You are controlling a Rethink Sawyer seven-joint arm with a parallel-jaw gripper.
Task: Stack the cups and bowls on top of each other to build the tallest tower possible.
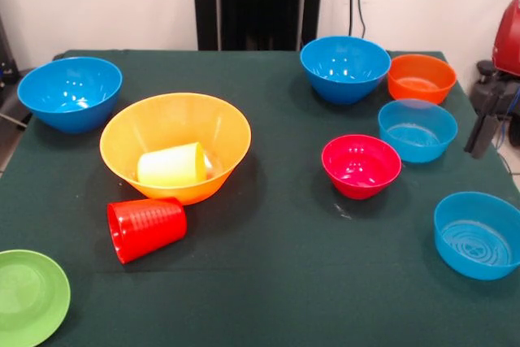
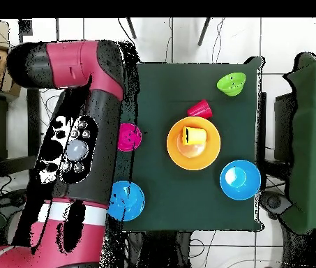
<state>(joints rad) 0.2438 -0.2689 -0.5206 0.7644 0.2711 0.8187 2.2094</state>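
The big yellow-orange bowl point(image 1: 134, 127) stands left of centre with the yellow cup point(image 1: 172, 165) lying on its side inside it. The red ribbed cup point(image 1: 146, 227) lies on its side just in front of that bowl, touching it. Two deep blue bowls point(image 1: 70, 93) point(image 1: 345, 68), an orange bowl point(image 1: 421, 77), two paler blue bowls point(image 1: 417, 129) point(image 1: 477, 235), a pink-red bowl point(image 1: 361, 165) and a green bowl point(image 1: 31, 296) stand apart on the cloth. My gripper point(image 1: 479, 140) hangs at the right edge, beside the pale blue bowl and holding nothing I can see. In the overhead view the yellow cup point(image 2: 192, 135) lies in the bowl point(image 2: 213, 152).
The table has a dark green cloth point(image 1: 276, 282). The black pedestal point(image 1: 258, 2) stands at the far side. In the overhead view my arm point(image 2: 84, 139) covers the table's left part, with the pink-red bowl point(image 2: 129, 137) and a blue bowl point(image 2: 126, 200) showing at its edge.
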